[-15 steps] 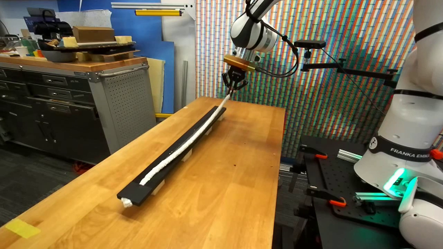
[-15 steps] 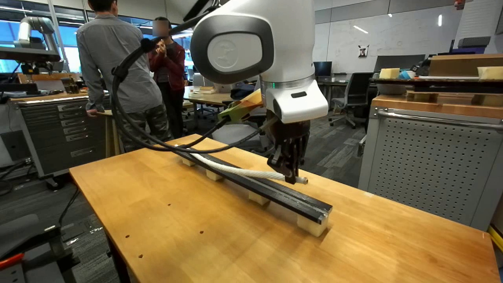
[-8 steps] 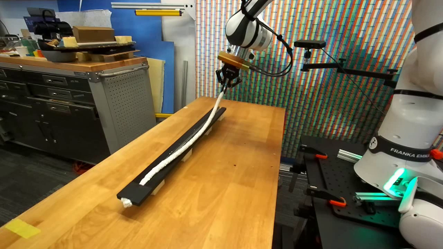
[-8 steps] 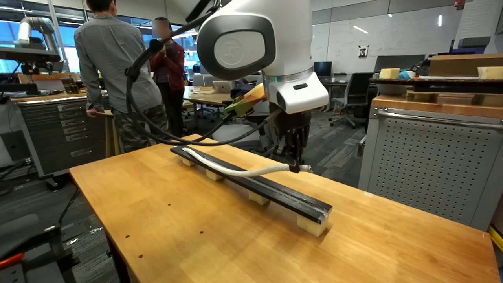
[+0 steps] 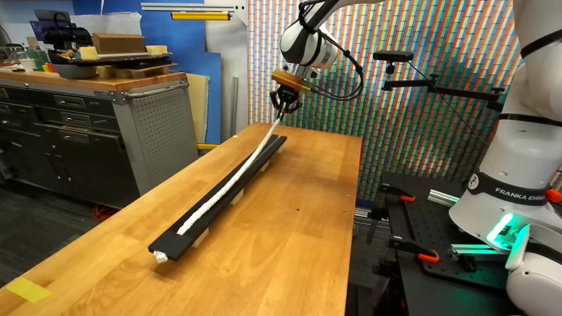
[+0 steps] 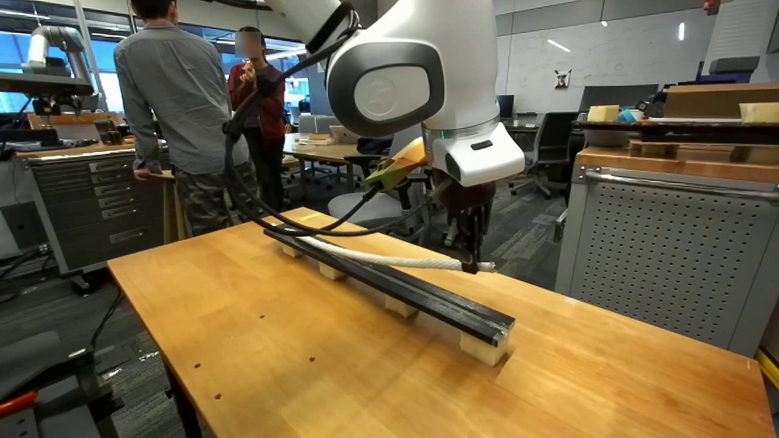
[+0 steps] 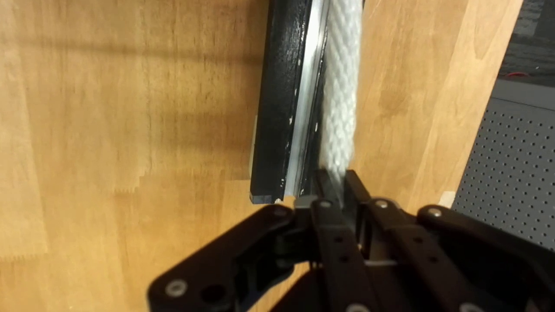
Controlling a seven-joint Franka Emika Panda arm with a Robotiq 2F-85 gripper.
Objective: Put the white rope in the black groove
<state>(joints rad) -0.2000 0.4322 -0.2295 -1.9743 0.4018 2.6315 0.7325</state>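
In an exterior view you have the gripper (image 6: 470,266) clenched around the white rope (image 6: 401,261) just short of its end, a stub poking out past the fingertips, up in the air near the black groove (image 6: 435,301). In an exterior view the rope starts at a black end piece (image 5: 171,242) on the groove's near end, runs along the groove to around its middle, then climbs toward your gripper at the far end; you can't tell how deep the lower stretch sits. In the wrist view the rope passes to the right of the groove's silvery channel (image 7: 303,108), over its right-hand wall.

A white tuft (image 5: 160,256) pokes out beneath the end piece. A loop of black cable (image 6: 231,131) hangs in front of the groove's far left end in an exterior view, covering part of it. Pale blocks (image 6: 484,351) prop the groove off the wooden table (image 6: 274,340), and yellow tape (image 5: 29,289) lies on the table's near left part. A cabinet (image 5: 158,145) loaded with a cardboard box (image 5: 118,44) stands to the left; to the right, orange-tipped clamps (image 5: 407,198) sit on a black stand (image 5: 432,289) by the base of the arm (image 5: 518,149). A person in a grey shirt (image 6: 182,103) and a person in a red jacket (image 6: 268,112) stand beyond the table, far left.
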